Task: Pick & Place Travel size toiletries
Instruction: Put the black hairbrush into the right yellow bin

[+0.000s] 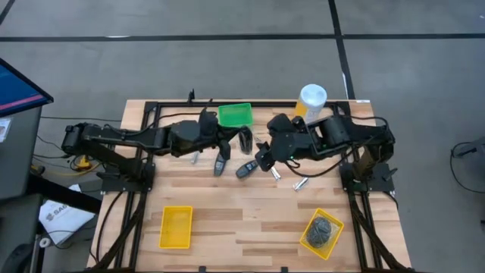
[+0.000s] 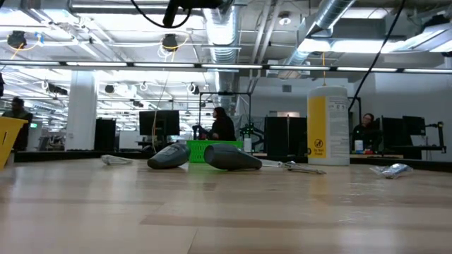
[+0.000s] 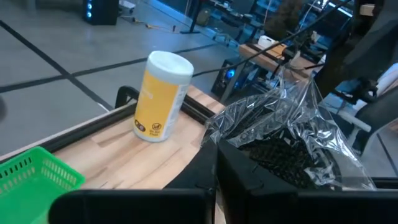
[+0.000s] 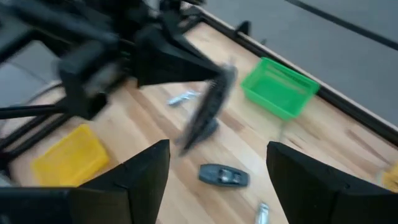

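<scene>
Though crinkled, clear-wrapped black bundle point(image 3: 292, 146)

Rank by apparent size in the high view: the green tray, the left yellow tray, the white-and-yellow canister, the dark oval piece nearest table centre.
1. left yellow tray
2. green tray
3. white-and-yellow canister, seen end-on, so its height is hidden
4. dark oval piece

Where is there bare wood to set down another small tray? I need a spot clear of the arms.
Free: the wood between the yellow tray and the tray holding a dark bundle, along the near edge. Crowded: the far middle, where both arms meet over the dark oval pieces and silvery pieces, by the green tray and canister.
</scene>
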Robot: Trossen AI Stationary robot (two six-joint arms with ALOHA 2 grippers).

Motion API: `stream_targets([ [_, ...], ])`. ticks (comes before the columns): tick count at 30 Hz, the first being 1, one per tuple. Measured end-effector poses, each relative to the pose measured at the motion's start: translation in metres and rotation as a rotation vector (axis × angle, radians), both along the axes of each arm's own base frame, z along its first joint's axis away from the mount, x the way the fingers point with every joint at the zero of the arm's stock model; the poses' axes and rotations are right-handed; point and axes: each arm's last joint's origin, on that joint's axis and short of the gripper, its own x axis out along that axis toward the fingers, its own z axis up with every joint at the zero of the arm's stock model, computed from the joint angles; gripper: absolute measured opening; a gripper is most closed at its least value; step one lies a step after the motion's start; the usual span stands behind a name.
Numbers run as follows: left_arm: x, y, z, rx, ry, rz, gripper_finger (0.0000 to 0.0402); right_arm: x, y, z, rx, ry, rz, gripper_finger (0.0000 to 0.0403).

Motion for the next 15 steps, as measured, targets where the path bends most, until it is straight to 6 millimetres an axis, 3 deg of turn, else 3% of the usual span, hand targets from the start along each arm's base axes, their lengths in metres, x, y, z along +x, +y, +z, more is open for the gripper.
stream_targets([
  [15, 0.003, -0.004, 0.005, 0.137, 0.008, -0.179, 0.0000, 0.009, -0.030, 0.003, 0.011, 0.045, 0.151, 0.0255],
])
